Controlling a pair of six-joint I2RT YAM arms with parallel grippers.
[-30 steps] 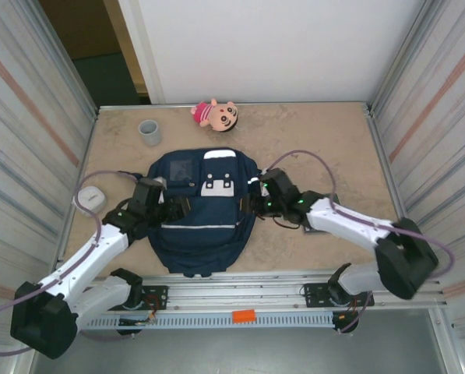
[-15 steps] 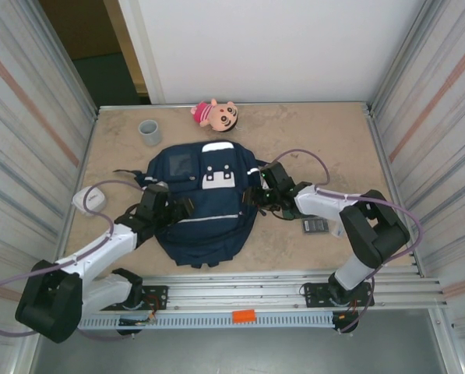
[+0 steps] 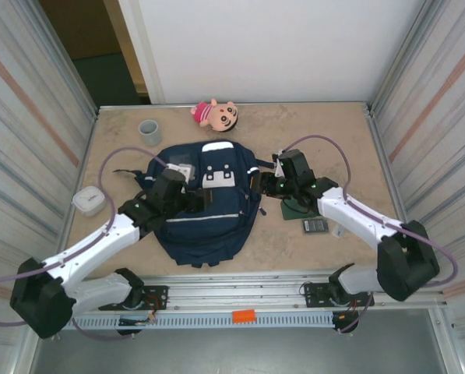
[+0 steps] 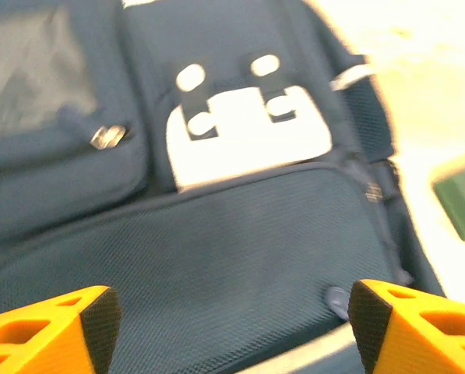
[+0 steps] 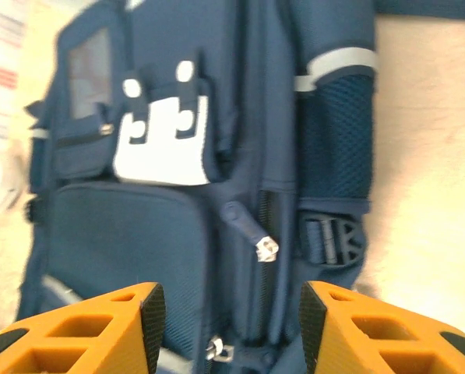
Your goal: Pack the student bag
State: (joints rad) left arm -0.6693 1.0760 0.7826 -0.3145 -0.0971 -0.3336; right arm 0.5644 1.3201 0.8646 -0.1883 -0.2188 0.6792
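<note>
The student bag (image 3: 205, 214) is a navy-blue backpack lying flat mid-table, front side up, with a white buckle patch (image 3: 219, 178). My left gripper (image 3: 191, 198) hovers over the bag's left half. In the left wrist view it (image 4: 230, 321) is open, its orange fingers wide apart above the front pocket (image 4: 240, 249), holding nothing. My right gripper (image 3: 263, 187) is at the bag's right edge. In the right wrist view it (image 5: 228, 327) is open above the side zipper, whose metal pull (image 5: 265, 248) lies loose between pocket and side strap buckle (image 5: 332, 238).
A pink doll (image 3: 215, 114) and a grey cup (image 3: 149, 132) sit near the back edge. A white box (image 3: 89, 201) lies at the left wall. A green flat item (image 3: 298, 206) and a dark calculator (image 3: 315, 225) lie right of the bag.
The bag has shifted away from the front edge toward the back. My left gripper moved up over the bag's front; my right arm swung out and its gripper drew back to the bag's right edge.
</note>
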